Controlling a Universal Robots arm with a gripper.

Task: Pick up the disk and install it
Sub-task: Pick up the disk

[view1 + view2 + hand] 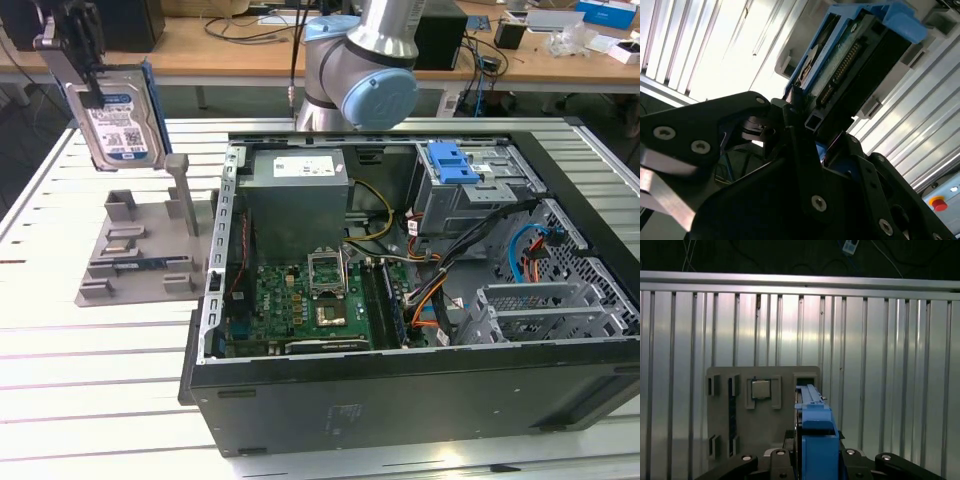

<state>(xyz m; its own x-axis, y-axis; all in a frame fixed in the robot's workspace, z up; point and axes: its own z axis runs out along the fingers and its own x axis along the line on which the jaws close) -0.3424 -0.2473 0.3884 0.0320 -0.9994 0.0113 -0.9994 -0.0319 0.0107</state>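
In the exterior view the disk (122, 118), a silver drive with a white-and-blue label in a blue carrier bracket, hangs upright in the air at the far left. My gripper (88, 80) is shut on its upper part, well above the grey parts holder (140, 255) on the table. The second wrist view shows the disk's connector edge and blue frame (850, 65) clamped between my black fingers (800, 145). In the first wrist view the blue bracket edge (814, 435) stands over the grey holder (725, 400).
To the exterior view's right of the holder, the open computer case (560, 395) lies on its side on the slatted metal table (90, 390). Inside are a grey power supply (297, 190), a motherboard (300, 305) and a metal drive cage with a blue latch (452, 162). The arm's base (360, 70) stands behind the case.
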